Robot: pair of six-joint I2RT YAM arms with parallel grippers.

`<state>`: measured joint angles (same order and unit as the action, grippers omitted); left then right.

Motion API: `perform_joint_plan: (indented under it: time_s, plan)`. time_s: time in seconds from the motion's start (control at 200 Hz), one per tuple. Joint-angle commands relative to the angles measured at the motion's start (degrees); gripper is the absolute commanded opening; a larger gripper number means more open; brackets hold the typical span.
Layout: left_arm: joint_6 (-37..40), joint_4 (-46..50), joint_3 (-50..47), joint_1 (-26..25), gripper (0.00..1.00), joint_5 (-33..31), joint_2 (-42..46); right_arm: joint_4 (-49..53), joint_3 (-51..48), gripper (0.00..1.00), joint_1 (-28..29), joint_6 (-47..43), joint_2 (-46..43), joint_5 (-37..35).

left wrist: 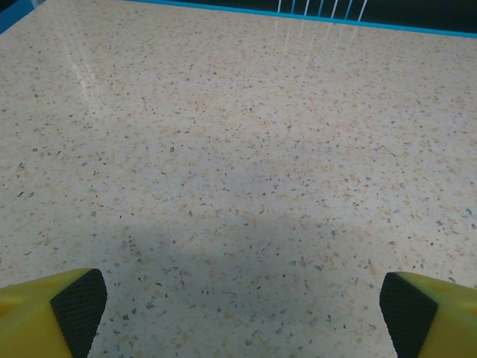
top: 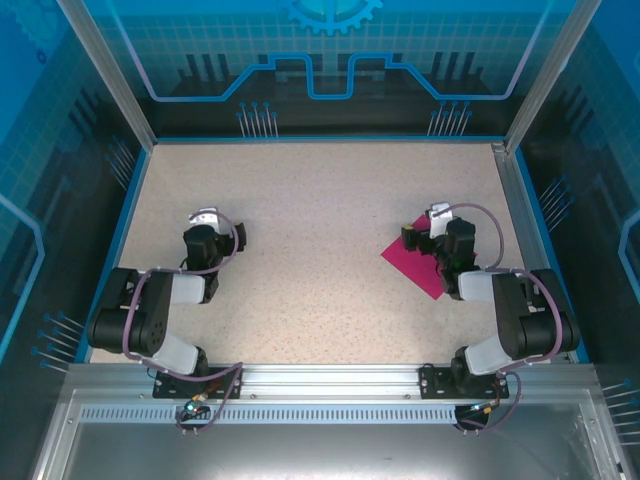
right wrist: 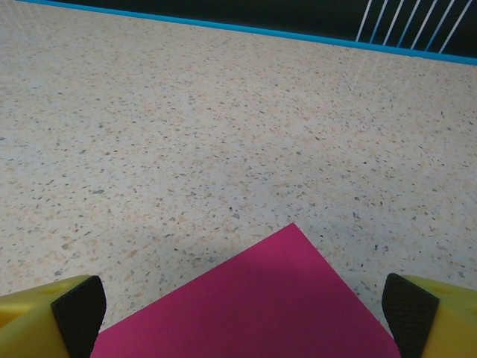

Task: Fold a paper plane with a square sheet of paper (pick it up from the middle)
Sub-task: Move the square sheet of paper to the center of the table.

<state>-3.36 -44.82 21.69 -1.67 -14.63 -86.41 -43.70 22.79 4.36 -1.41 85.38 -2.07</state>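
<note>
The square sheet of paper [top: 414, 263] is magenta-pink and lies flat and unfolded on the speckled table, right of centre, turned like a diamond. My right gripper [top: 437, 220] hovers over the sheet's far right part and partly covers it. In the right wrist view one corner of the sheet [right wrist: 277, 298] points away between the wide-open yellow fingers [right wrist: 78, 313], and the right gripper [right wrist: 244, 317] holds nothing. My left gripper [top: 210, 222] stands open over bare table on the left, far from the sheet. In its wrist view the left gripper [left wrist: 242, 317] has only tabletop between its fingers [left wrist: 78, 309].
The speckled beige table [top: 320, 200] is bounded by a blue rim [top: 330, 139] at the back and blue-lit walls [top: 60, 150] on both sides. A metal rail [top: 320, 380] with both arm bases runs along the near edge.
</note>
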Motion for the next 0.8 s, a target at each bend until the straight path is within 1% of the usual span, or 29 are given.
perform_joint_plan:
  time_s: [0.0,0.07,0.12,0.195,0.24,0.245,0.265,0.27,0.275,0.29,0.32,0.35,0.415,0.47,0.52,0.575,0.66,0.73,0.79]
  plan:
    - [0.42,0.69,0.00,-0.05,0.98,0.22,5.18,-6.66,-3.66,0.99,0.64,-2.08,-2.34,0.91]
    - [-0.59,4.23,-0.26,0.22,0.98,-0.30,9.41,-7.35,-4.21,0.99,0.98,-2.35,-2.72,0.36]
    - [-2.75,10.92,1.11,0.51,0.99,-0.72,12.25,-7.12,-4.41,0.99,1.32,-2.59,-3.62,-0.15]
    - [-5.25,16.68,1.83,0.70,0.98,-0.01,17.19,-3.66,-4.25,0.99,1.78,-2.67,-8.03,-0.82]
    - [-6.92,19.46,1.84,0.71,0.98,0.05,20.47,7.20,-1.10,0.99,1.93,-0.80,-12.72,-1.72]
    - [-7.19,19.79,1.89,0.71,0.98,-0.04,20.84,7.20,-1.10,0.99,1.93,-0.80,-12.72,-1.72]
    - [-8.38,22.21,2.34,0.71,0.99,-0.35,22.16,14.73,1.49,0.99,1.76,0.62,-14.74,-2.34]
    - [-8.66,22.53,2.45,0.71,0.98,-0.42,22.56,14.73,1.49,0.99,1.76,0.62,-14.74,-2.34]
    - [-9.03,23.04,2.64,0.75,0.98,-0.58,22.93,17.76,2.69,1.00,1.72,1.15,-15.45,-2.71]
    - [-10.15,25.44,3.18,0.79,0.98,-1.06,23.87,20.01,3.82,0.99,1.69,1.67,-16.02,-3.04]
    - [-12.50,29.98,4.86,0.94,0.98,-1.98,25.54,30.29,6.90,0.99,1.63,3.13,-17.44,-3.90]
    - [-14.36,35.17,6.72,1.03,0.98,-2.39,26.70,37.31,9.52,1.00,1.45,4.58,-19.08,-3.97]
    - [-17.15,43.38,10.10,1.10,0.98,-1.94,29.39,46.34,12.82,0.99,1.39,7.61,-21.95,-3.11]
    - [-22.60,50.34,13.01,1.11,0.99,-3.05,31.39,53.32,15.35,0.99,1.33,12.91,-24.29,-2.74]
    - [-27.58,56.22,15.30,1.10,0.99,-3.85,32.70,58.74,17.55,0.99,1.33,20.60,-26.00,-4.22]
    - [-31.45,60.14,17.23,1.08,0.98,-3.48,33.73,64.92,19.51,0.99,1.14,30.30,-26.93,-5.97]
    - [-32.92,62.87,18.35,1.06,0.99,1.14,35.07,63.05,18.97,0.99,1.02,30.55,-27.55,4.48]
    - [-35.35,64.76,17.94,1.06,0.98,3.08,35.79,60.28,17.59,0.99,1.02,33.48,-27.19,10.93]
    - [-34.51,64.45,16.95,1.06,0.99,7.55,36.28,57.71,16.08,0.99,1.07,35.69,-26.26,15.49]
